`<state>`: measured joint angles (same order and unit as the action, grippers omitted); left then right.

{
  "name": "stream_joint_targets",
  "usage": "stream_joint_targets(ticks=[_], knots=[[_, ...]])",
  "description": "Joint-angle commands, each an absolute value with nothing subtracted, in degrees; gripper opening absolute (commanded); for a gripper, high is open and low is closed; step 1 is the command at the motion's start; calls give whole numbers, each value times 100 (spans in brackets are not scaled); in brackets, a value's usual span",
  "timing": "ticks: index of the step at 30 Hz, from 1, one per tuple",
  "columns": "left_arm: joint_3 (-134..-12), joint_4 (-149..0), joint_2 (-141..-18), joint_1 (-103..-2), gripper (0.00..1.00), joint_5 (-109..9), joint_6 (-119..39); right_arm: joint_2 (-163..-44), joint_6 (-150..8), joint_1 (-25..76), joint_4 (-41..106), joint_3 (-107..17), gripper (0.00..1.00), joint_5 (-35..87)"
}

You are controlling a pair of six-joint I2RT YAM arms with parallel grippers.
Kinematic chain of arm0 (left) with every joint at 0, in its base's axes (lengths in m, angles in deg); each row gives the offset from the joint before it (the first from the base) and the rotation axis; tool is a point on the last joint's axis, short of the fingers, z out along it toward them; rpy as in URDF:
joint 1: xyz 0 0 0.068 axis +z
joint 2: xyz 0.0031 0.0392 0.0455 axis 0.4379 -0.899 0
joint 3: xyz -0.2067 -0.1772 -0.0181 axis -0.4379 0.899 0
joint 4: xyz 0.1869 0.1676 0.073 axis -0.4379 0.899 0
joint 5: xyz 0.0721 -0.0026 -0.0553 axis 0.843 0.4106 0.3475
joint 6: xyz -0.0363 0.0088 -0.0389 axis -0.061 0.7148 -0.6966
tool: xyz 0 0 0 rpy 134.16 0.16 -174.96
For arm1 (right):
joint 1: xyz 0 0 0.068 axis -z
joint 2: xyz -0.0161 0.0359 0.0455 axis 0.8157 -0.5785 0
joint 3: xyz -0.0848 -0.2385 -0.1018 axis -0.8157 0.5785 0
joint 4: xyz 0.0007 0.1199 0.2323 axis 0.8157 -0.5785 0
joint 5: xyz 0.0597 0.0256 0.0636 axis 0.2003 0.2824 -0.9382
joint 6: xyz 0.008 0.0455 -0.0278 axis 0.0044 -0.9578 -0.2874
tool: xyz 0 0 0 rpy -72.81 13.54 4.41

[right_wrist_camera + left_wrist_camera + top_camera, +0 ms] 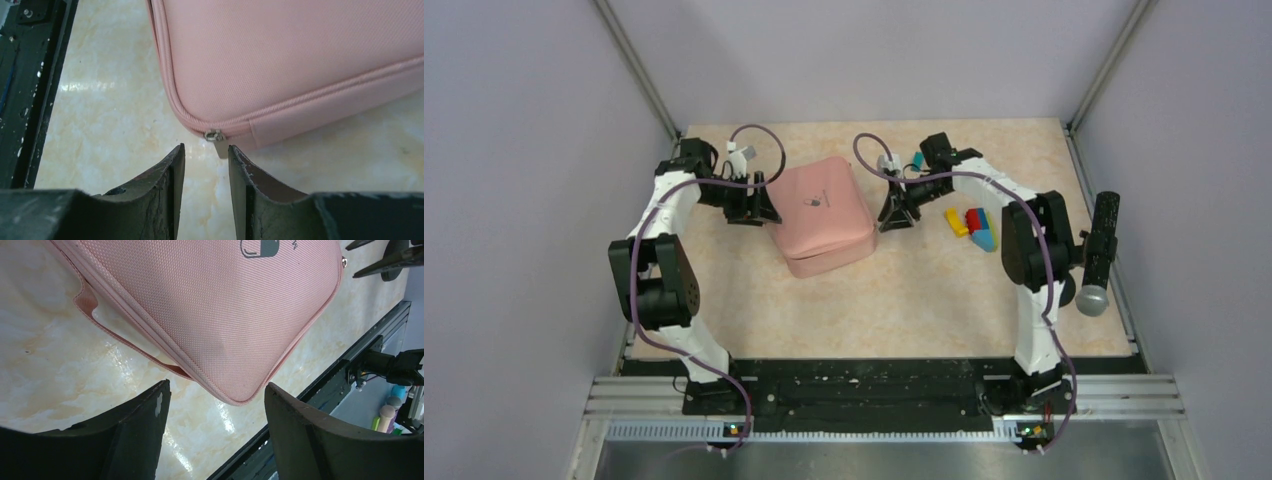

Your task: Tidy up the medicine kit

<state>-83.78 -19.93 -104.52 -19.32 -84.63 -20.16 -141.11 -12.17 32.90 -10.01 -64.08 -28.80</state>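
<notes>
The medicine kit (822, 212), a pink soft zip case with a small dark logo on its lid, lies shut in the middle of the table. My left gripper (754, 215) stands at its left side, open. In the left wrist view a rounded corner of the kit (210, 315) reaches toward the wide gap of that gripper (216, 387) without touching the fingers. My right gripper (896, 222) is at the kit's right side. In the right wrist view the gripper (206, 147) is open a little, and the metal zipper pull (216, 137) hangs just ahead of its fingertips, ungripped, on the kit (300, 60).
Small coloured blocks (972, 227) in yellow, red and blue lie right of the right gripper. A black cylinder with a grey end (1099, 255) stands at the table's right edge. The black rail (874, 385) runs along the near edge.
</notes>
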Motion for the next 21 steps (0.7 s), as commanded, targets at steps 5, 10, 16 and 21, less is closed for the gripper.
stream_joint_targets(ticks=[5, 10, 16, 21], knots=[[-8401, -1830, -10088, -1903, 73, -8492, -1727, -14593, -478, 3532, -1678, -7007, 37, -2984], [-8346, -1808, -10078, -1903, 73, -8438, -1694, -14907, -510, 3508, -1677, -7284, 37, -3103], [-8279, -1788, -10057, -1903, 73, -8342, -1631, -15134, -486, 3334, -1685, -7531, 37, -3064], [-8257, -1795, -10050, -1901, 73, -8220, -1609, -15209, -569, 3262, -1709, -7662, 37, -3166]])
